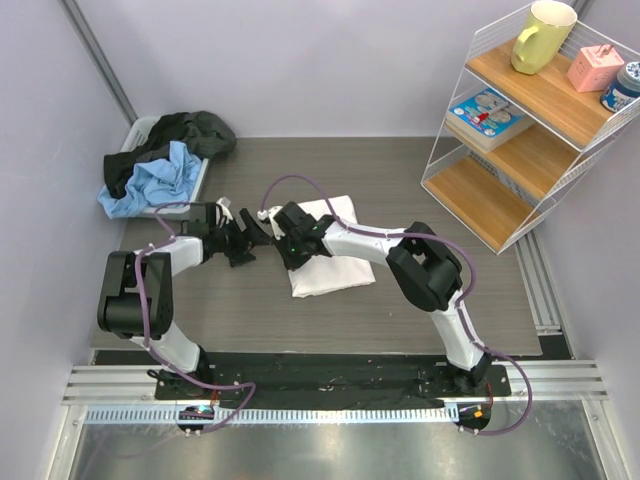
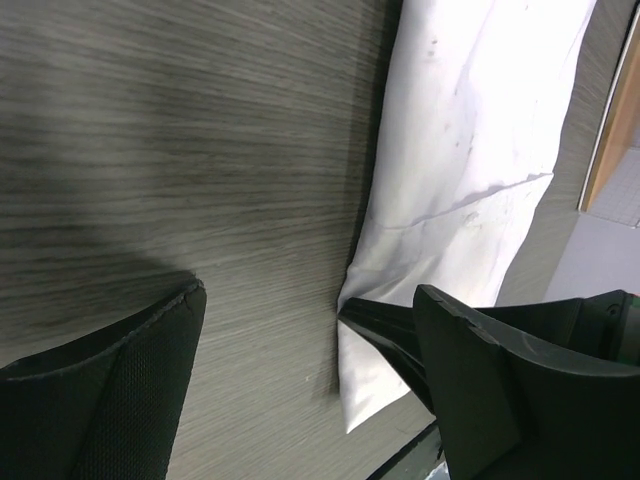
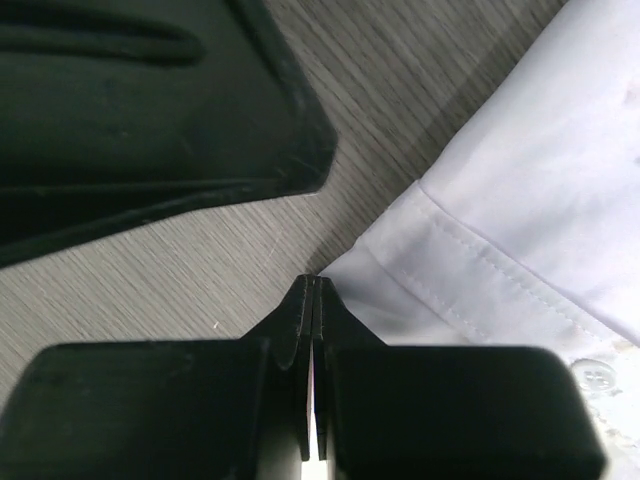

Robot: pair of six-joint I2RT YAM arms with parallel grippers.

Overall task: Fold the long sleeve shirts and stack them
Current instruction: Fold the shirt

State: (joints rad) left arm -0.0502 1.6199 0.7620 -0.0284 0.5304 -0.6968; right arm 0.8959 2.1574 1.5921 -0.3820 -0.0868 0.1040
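Grey wood-grain table [image 1: 260, 320] between pale walls, and the white shirt [image 1: 335, 272] lies folded into a compact rectangle at mid-frame in the top view. The right gripper [image 1: 283, 228] is down on the shirt's left edge. In its own wrist view the jaws are pressed tight together with a sliver of white cloth caught between them, and a stitched cuff [image 3: 480, 270] and a button [image 3: 595, 376] lie just to the right. The left gripper [image 1: 243, 243] sits just left of it over bare table, beside the shirt without touching it, its fingers [image 2: 110, 390] spread wide with nothing between them. At upper left a tray [image 1: 140, 128] is heaped with dark and blue clothes [image 1: 160, 175]. At upper right stands a wire shelf [image 1: 480, 200].
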